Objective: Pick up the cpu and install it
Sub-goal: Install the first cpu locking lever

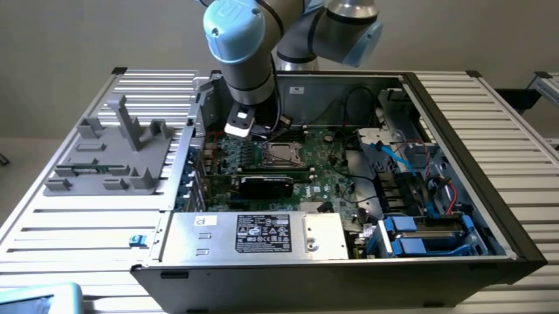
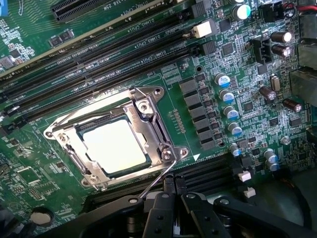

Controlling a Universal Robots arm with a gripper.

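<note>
Open computer case lying on a slatted metal desk, arm reaching down into the case toward the exterior view's middle. Cpu seated flat in the socket on the green motherboard, pale shiny top up, ringed by the metal socket frame. Hand low over the board, just beside the socket, closed tight with fingertips pressed together and no chip between them. Thin wire lever slanting from the frame's corner right up to the fingertips; touching or not, cannot tell. Long black memory slots across the socket from the hand. Grey plastic fixture with upright posts on the desk at the exterior view's left, outside the case and well apart from the hand.
</note>
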